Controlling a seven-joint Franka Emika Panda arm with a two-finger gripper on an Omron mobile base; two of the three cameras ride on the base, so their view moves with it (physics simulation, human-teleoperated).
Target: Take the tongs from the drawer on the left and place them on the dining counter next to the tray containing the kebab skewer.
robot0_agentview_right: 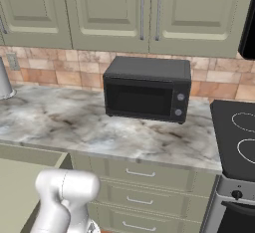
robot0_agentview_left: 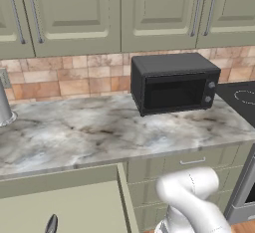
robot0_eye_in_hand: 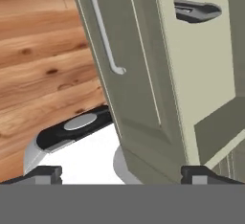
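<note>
While the gripper (robot0_eye_in_hand: pixel 122 174) hangs low with its two dark tips spread wide and nothing between them, it looks along the front of the drawer (robot0_eye_in_hand: pixel 139 89), which is pulled out. The silver bar handle (robot0_eye_in_hand: pixel 104 27) runs along that green front, and the wooden floor (robot0_eye_in_hand: pixel 43 65) lies below it. Past the front, on the pale bottom inside the drawer, lie the tongs (robot0_eye_in_hand: pixel 196 11), slim and dark grey, well away from the tips. From behind the arm, the open drawer sticks out under the marble counter (robot0_agentview_left: pixel 99 132), and one grey end of the tongs shows near the bottom edge. A black microwave (robot0_agentview_left: pixel 174 83) sits on that counter, far from the drawer. I think the step now is reaching in for the tongs. To do it well, the hand should rise over the drawer front, turn so the tips sit across the thin arms of the tongs, come down gently, and only then squeeze.
</note>
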